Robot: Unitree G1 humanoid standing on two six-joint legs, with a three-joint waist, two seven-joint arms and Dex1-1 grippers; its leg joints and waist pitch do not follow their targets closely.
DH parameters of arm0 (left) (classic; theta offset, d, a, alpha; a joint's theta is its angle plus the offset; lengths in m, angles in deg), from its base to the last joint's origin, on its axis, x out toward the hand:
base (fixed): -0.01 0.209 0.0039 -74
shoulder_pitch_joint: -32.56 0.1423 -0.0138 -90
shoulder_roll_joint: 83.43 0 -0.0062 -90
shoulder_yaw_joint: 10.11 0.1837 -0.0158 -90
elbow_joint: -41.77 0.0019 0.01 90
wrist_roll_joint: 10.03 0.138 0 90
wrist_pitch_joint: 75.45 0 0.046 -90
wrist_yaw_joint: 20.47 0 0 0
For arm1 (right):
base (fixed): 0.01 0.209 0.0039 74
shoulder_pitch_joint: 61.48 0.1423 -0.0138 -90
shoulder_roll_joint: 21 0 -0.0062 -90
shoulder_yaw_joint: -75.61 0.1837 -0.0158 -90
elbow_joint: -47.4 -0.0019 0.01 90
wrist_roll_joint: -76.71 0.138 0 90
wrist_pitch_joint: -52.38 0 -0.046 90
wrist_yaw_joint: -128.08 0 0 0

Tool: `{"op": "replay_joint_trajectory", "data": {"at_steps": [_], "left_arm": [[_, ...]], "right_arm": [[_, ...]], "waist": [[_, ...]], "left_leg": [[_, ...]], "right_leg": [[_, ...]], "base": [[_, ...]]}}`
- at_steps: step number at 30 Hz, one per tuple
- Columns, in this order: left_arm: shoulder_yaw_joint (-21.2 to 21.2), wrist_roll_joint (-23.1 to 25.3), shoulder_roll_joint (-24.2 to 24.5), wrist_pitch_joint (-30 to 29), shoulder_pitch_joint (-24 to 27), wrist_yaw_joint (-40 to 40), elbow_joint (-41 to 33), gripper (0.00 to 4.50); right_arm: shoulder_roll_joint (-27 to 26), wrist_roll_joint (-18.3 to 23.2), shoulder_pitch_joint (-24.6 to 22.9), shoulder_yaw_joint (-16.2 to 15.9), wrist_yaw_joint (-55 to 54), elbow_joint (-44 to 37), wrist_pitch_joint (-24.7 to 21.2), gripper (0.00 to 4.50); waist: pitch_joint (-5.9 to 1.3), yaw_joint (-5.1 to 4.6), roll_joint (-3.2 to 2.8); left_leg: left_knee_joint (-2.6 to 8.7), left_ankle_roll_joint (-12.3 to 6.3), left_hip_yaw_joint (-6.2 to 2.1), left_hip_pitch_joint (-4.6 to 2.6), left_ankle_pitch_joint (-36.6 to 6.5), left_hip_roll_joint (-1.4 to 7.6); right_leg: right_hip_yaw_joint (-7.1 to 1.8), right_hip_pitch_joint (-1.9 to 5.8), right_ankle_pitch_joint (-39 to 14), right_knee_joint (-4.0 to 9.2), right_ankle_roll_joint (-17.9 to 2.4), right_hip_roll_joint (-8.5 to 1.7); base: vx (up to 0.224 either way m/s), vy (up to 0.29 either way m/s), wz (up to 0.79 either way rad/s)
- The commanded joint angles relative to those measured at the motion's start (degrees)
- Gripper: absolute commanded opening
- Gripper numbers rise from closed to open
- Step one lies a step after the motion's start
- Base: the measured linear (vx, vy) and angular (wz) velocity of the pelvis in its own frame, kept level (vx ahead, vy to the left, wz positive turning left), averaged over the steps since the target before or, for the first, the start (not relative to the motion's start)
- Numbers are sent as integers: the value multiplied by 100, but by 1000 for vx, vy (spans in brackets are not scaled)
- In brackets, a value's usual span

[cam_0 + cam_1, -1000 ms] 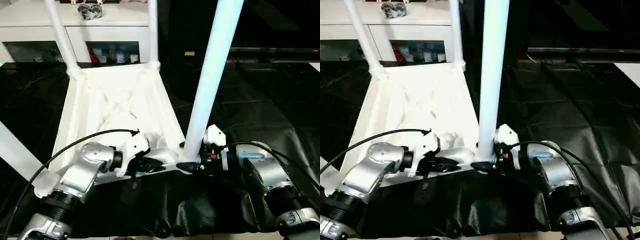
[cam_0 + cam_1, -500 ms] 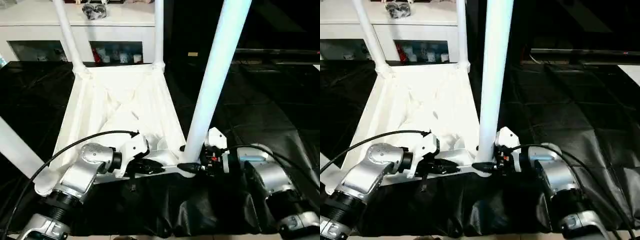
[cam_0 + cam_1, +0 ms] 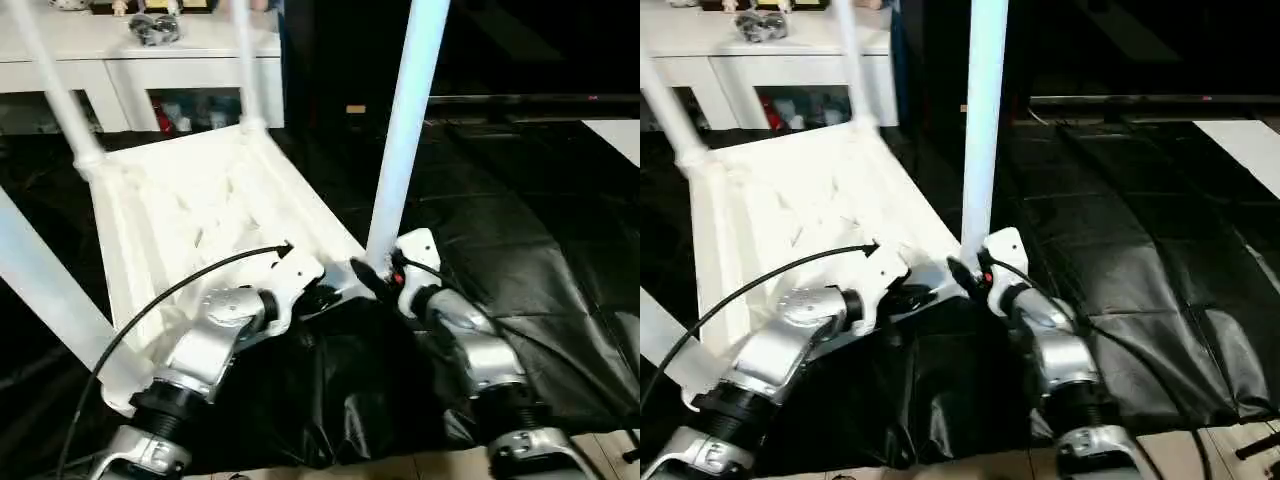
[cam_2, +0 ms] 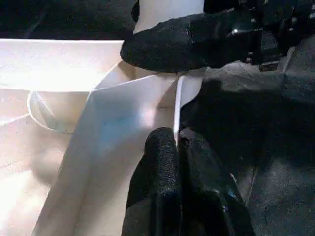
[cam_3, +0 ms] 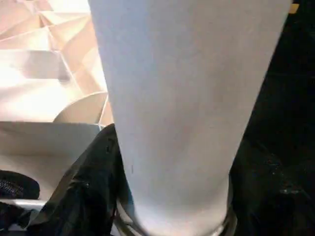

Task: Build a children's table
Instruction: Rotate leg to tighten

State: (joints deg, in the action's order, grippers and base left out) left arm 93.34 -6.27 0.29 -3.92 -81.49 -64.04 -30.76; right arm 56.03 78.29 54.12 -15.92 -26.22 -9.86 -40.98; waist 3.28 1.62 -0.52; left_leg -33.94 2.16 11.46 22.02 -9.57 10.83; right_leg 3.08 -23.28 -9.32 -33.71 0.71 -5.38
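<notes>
— White plastic tabletop (image 3: 200, 215) is lying upside down on the black sheet (image 3: 520, 270), ribs up, and the leg (image 3: 405, 130) nearest the robot is standing in the near right corner socket. Which end effector is sitting closer to that leg?

— Right end effector (image 3: 372, 277) is sitting at the very foot of it. Its fingers are standing spread to about the leg's width on either side of the base, though whether they are actually pressing on it I cannot tell. In the right wrist view the leg (image 5: 182, 98) is rising straight in front of the camera, so it is lying dead ahead, almost touching.

— And the long axis?

— Running upright, leaning slightly away toward the far side, at right angles to the way the fingers are pointing. Any seating push would, I judge, be going down along that axis into the socket.

— What is the left doing?

— Left end effector (image 4: 176, 147) is pinching the thin near rim of the tabletop, fingers pressed together on it, just beside that same corner. The leg is lying to its right, with the right arm's black finger (image 4: 192, 42) crossing just beyond.

— So the left is steadying the top?

— Judging by the grip, yes. Three other legs are already standing in the remaining corners.
</notes>
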Motion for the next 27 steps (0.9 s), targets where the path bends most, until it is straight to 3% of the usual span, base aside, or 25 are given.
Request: {"op": "replay_joint_trajectory", "data": {"at_steps": [1, 3, 4, 6, 7, 10, 14, 15, 18, 22, 24, 26, 27], "left_arm": [[129, -269, -422, 190, -155, 158, -248, 0], [140, -289, -315, 220, -109, -11, -348, 0], [136, -331, -131, 240, -44, -237, -487, 0], [122, -389, 45, 267, 9, -448, -592, 0], [121, -396, 62, 274, 13, -471, -601, 0], [107, -583, 442, 381, 123, -1038, -801, 0], [81, -759, 807, 388, 234, -1597, -992, 0], [75, -811, 949, 446, 269, -1811, -1030, 0], [135, -918, 1138, 378, 298, -2112, -1119, 0], [161, -1016, 1251, 327, 271, -2289, -1131, 0], [173, -1038, 1312, 332, 237, -2381, -1098, 0], [174, -1040, 1355, 332, 207, -2468, -1077, 0], [168, -1045, 1369, 333, 199, -2491, -1074, 0]], "right_arm": [[-477, 15, -55, -669, 601, -74, 42, 317], [-400, 164, -58, -593, 795, -156, 7, 337], [-219, 265, -46, -525, 1012, -224, -30, 337], [-2, 307, -42, -525, 1264, -304, -75, 368], [20, 310, -42, -526, 1292, -312, -80, 376], [497, 401, -39, -530, 1912, -442, -128, 380], [1019, 504, -101, -655, 2837, -595, -83, 380], [1327, 552, -203, -837, 3522, -765, -69, 380], [1617, 694, -242, -948, 4180, -913, -260, 380], [1812, 719, -183, -1077, 4550, -902, -310, 380], [1897, 695, -111, -1149, 4716, -828, -285, 345], [1886, 693, -40, -1161, 4764, -744, -245, 343], [1874, 702, -26, -1167, 4775, -744, -259, 320]], "waist": [[-354, 3, 87], [-356, 4, 90], [-364, 11, 49], [-374, 4, 68], [-384, 20, 59], [-391, 31, 66], [-414, 76, 25], [-428, 117, 2], [-439, 205, -18], [-411, 270, -35], [-397, 300, -23], [-392, 311, 29], [-386, 322, 9]], "left_leg": [[475, 50, -171, -121, -2198, 210], [472, 6, -155, -114, -2164, 206], [477, -5, -162, -105, -2103, 207], [479, -44, -153, -74, -1978, 218], [463, -61, -138, -99, -1937, 215], [446, -132, -131, -66, -1795, 207], [399, -298, -93, -81, -1366, 227], [389, -340, -85, -118, -1287, 236], [376, -409, -82, -111, -1122, 246], [390, -308, -73, -126, -1422, 259], [414, -147, -85, -139, -1690, 259], [419, -83, -84, -150, -1777, 258], [425, -60, -91, -152, -1798, 259]], "right_leg": [[-181, 113, -2901, 533, -713, -289], [-188, 123, -2728, 518, -771, -282], [-189, 141, -2618, 500, -803, -283], [-192, 169, -2341, 466, -878, -271], [-195, 163, -2180, 452, -948, -259], [-202, 198, -1972, 414, -1050, -264], [-211, 203, -1236, 324, -1320, -237], [-209, 192, -1032, 311, -1400, -229], [-190, 228, -667, 250, -1527, -212], [-190, 204, -978, 272, -1572, -226], [-198, 195, -1399, 311, -1462, -243], [-204, 180, -1581, 330, -1397, -246], [-208, 171, -1685, 339, -1362, -255]], "base": [[0, 0, 0], [0, 0, 0], [0, 0, 0], [0, 0, 0], [0, 0, 0], [0, 0, 0], [0, 0, 0], [0, 0, 0], [0, 0, 0], [0, 0, 0], [0, 0, 0], [0, 0, 0], [0, 0, 0]]}}
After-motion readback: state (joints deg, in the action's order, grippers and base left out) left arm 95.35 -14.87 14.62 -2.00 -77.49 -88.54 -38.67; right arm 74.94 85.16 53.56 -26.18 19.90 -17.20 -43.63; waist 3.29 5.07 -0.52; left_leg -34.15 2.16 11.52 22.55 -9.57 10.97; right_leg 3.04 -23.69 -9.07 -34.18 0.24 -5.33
